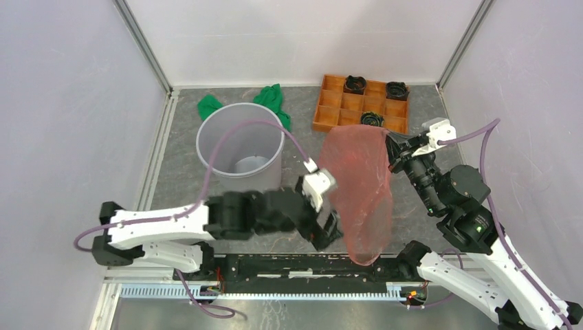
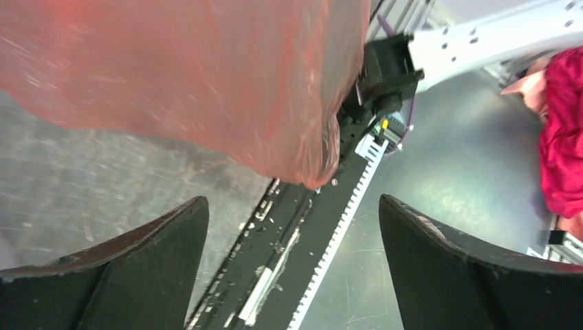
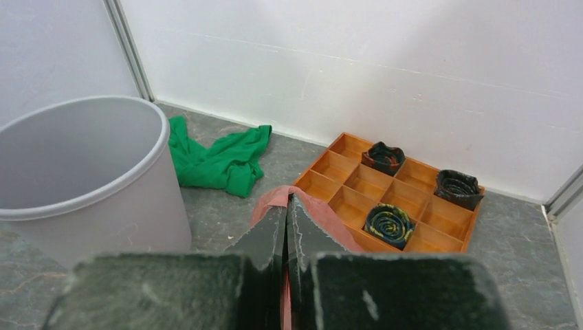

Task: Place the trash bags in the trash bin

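Thin, translucent red-orange plastic film trash bag [image 1: 361, 192], which hung limp and creased from the right tool [image 1: 392, 152]; that tool's jaws were closed on the bag's upper far edge. The bag hung above the grey tabletop [image 1: 180, 180], right of the round light grey plastic trash bin [image 1: 201, 146]. The left tool [image 1: 328, 232] stood wide open just beside the bag's lower part, holding nothing. Judged light, soft and slippery, prone to billowing; the mouth's edge offered the surest second hold.

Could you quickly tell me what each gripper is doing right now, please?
Left gripper: open, holding nothing.
Right gripper: shut on the trash bag, which hangs from it.
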Available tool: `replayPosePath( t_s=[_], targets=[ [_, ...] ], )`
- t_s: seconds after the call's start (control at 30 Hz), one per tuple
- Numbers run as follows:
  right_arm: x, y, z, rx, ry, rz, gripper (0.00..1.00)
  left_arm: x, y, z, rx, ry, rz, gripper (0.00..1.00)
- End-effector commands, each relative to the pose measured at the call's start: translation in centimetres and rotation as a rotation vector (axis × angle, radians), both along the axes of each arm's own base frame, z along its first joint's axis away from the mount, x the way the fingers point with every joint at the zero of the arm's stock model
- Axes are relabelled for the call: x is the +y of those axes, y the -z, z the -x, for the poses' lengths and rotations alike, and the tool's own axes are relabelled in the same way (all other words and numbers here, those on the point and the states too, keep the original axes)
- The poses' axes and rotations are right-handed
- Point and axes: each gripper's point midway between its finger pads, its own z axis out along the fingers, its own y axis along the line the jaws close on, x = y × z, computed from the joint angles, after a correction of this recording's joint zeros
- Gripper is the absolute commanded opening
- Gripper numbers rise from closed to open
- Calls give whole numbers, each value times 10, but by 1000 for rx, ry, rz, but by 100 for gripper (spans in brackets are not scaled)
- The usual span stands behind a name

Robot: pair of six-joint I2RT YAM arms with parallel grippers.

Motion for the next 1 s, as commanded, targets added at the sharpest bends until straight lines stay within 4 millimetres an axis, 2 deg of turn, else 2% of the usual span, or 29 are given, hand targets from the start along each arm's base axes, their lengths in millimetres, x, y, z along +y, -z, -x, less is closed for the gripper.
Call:
replayPosePath(
  t_s=[0.0,0.03,0.07,0.2,0.43,0.6,0.63,0.67,0.73,0.8,0.9,0.93,0.97],
  targets=[
    [2,-19,3,-44,-21,-100,1,-23,24,11,72,-183,129,100],
    [2,-20,4,-45,-23,-111,1,-34,23,19,104,-180,202,100],
    [2,-21,4,-45,-23,-117,1,-41,32,26,135,-175,236,100],
    [1,-24,6,-53,-24,-141,1,-69,62,42,182,-196,254,100],
    [0,-35,14,-70,-50,-171,1,-120,80,40,229,-285,283,100],
    [2,-37,18,-72,-77,-190,1,-141,92,31,235,-329,253,99],
    [3,-37,18,-73,-82,-193,1,-143,97,26,242,-345,243,95],
    [3,-37,20,-77,-87,-196,1,-143,102,21,251,-363,233,78],
    [1,-40,23,-86,-91,-204,1,-142,111,13,258,-388,217,61],
    [-1,-42,26,-95,-97,-208,1,-141,117,10,249,-398,201,53],
    [-9,-46,30,-118,-84,-207,1,-131,126,3,211,-434,147,36],
    [-12,-47,31,-126,-74,-202,2,-126,125,-1,190,-447,131,30],
    [-15,-48,32,-135,-62,-196,2,-119,119,-7,170,-462,124,20]
  ],
)
